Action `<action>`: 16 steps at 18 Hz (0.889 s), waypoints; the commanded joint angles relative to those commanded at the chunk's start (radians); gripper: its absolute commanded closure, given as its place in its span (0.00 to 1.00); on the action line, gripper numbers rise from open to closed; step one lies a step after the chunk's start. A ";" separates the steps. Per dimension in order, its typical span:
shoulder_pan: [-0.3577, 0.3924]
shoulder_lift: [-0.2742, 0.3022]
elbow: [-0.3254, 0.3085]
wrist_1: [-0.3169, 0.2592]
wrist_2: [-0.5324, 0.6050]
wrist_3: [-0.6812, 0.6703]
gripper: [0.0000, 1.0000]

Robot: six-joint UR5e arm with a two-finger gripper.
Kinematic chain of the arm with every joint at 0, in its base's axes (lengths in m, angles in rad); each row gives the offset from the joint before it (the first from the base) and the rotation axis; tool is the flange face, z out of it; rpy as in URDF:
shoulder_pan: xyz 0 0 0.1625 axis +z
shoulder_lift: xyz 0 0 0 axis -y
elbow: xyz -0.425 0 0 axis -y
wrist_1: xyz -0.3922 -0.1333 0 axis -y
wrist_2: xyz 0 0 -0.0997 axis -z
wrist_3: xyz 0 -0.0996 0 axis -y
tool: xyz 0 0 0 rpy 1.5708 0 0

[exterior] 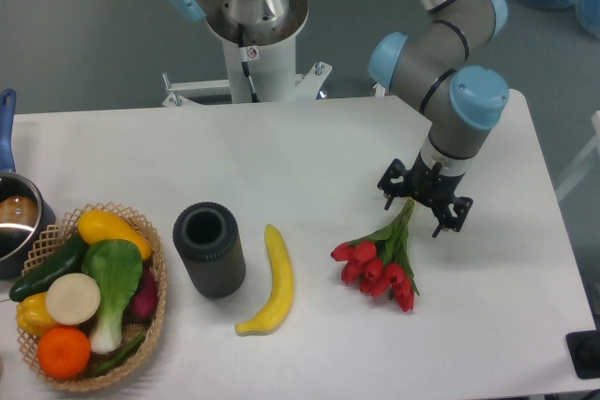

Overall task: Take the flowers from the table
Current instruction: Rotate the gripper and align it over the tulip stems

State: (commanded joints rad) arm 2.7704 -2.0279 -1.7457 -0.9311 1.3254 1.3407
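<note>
The flowers (379,269), a small bunch of red tulips with green stems and leaves, lie on the white table (309,147) right of centre. The heads point toward the front and the stems point back and to the right. My gripper (424,200) points straight down over the stem end. Its black fingers (391,185) are spread, one on each side of the stems. The stem tips are hidden under the gripper. The flowers rest on the table.
A yellow banana (272,280) lies left of the flowers. A dark cylindrical cup (209,248) stands beside it. A wicker basket (159,269) of vegetables and fruit sits at the front left. A pot (14,217) is at the left edge.
</note>
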 joint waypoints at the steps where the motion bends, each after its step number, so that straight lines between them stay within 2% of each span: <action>1: 0.000 -0.008 0.000 0.000 -0.002 0.000 0.00; 6: -0.005 -0.040 0.002 0.002 -0.014 -0.017 0.00; 16: -0.005 -0.054 0.003 -0.002 -0.026 -0.015 0.00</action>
State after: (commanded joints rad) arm 2.7658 -2.0816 -1.7426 -0.9326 1.2993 1.3254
